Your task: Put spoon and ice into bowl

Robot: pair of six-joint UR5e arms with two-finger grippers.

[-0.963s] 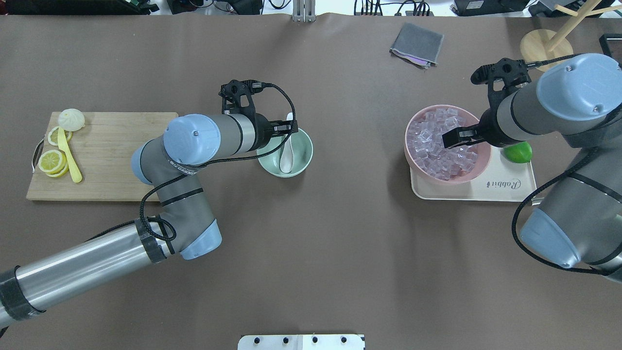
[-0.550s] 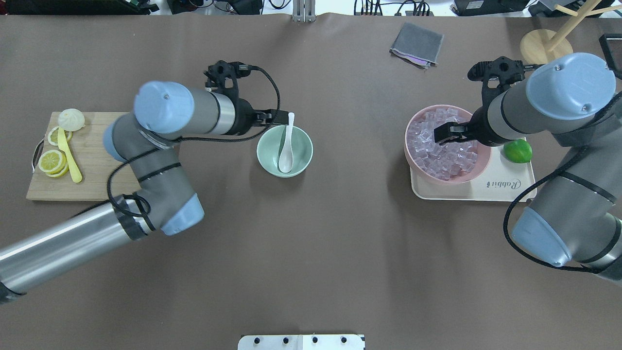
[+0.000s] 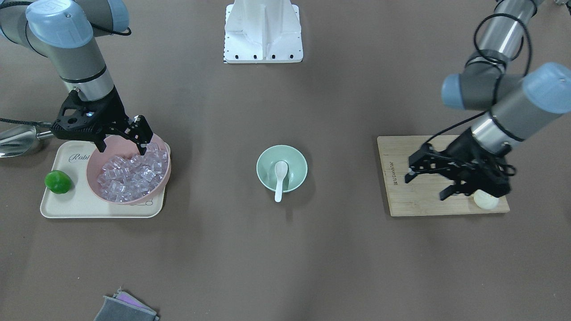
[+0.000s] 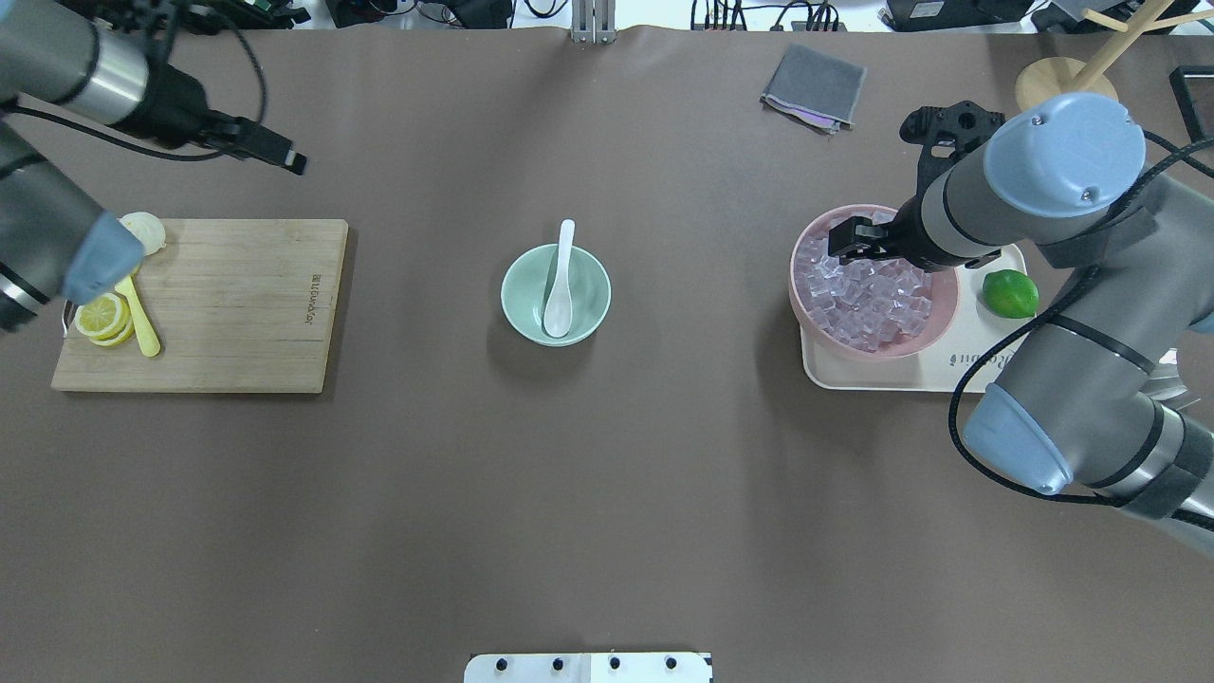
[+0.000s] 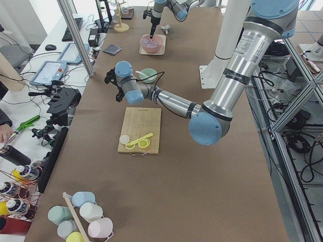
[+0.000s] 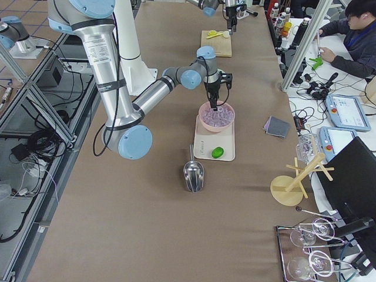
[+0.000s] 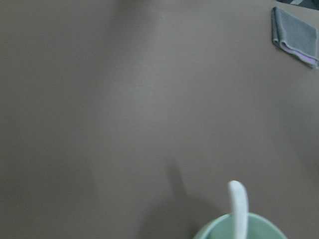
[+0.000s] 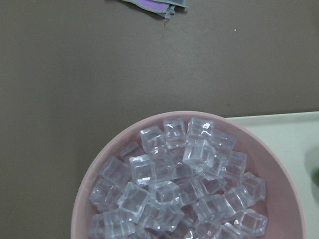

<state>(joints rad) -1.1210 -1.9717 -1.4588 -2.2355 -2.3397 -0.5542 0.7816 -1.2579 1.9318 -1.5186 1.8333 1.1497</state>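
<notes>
The white spoon [image 4: 560, 285] lies in the mint-green bowl [image 4: 520, 302] at mid-table, its handle over the far rim. It also shows in the front view [image 3: 280, 176] and the left wrist view [image 7: 238, 204]. Many clear ice cubes [image 8: 179, 189] fill the pink bowl [image 4: 802, 308]. My right gripper [image 3: 121, 145] is open and empty, just over the ice at the bowl's rim. My left gripper [image 3: 428, 183] is open and empty, raised over the wooden cutting board [image 3: 401, 196], far from the green bowl [image 3: 267, 158].
The cutting board [image 4: 228, 304] carries lemon slices [image 4: 102, 315], a thin yellow spoon [image 4: 137, 318] and a white bun [image 4: 144, 230]. The pink bowl stands on a cream tray [image 4: 996, 365] with a lime [image 4: 1010, 294]. A metal scoop [image 3: 18, 140], a grey cloth [image 4: 814, 85] and a wooden rack [image 4: 1062, 85] lie near the edges.
My left gripper has drawn away from the spoon's handle and swung far left and up, leaving the spoon in the green bowl. My right gripper has shifted slightly toward the pink bowl's far-left rim.
</notes>
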